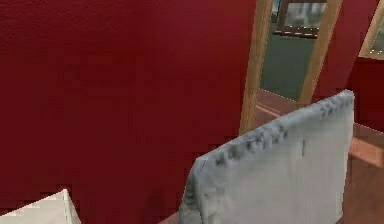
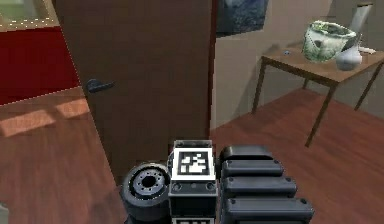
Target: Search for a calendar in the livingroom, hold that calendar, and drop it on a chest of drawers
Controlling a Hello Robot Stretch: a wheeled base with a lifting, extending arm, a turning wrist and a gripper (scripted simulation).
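Finding the pincer (image 2: 150, 190) with its far end unclear, so what it holds cannot be told, and the calendar's place likewise unknown, I judge a careless turn could knock it into the door (image 2: 140, 70) close beyond it.

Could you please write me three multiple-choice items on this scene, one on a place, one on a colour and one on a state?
1. Where does the small vase stand?
A. on the floor
B. on the wooden table
C. on a grey chair

2. What colour is the big wall in the forward view?
A. white
B. red
C. blue

3. How does the pot stand?
A. upright
B. on its side
C. upside down

Answers:
1 B: the small vase stands on the tabletop beside the pot.
2 B: the wall is deep red all over.
3 A: the pot's rim faces up.
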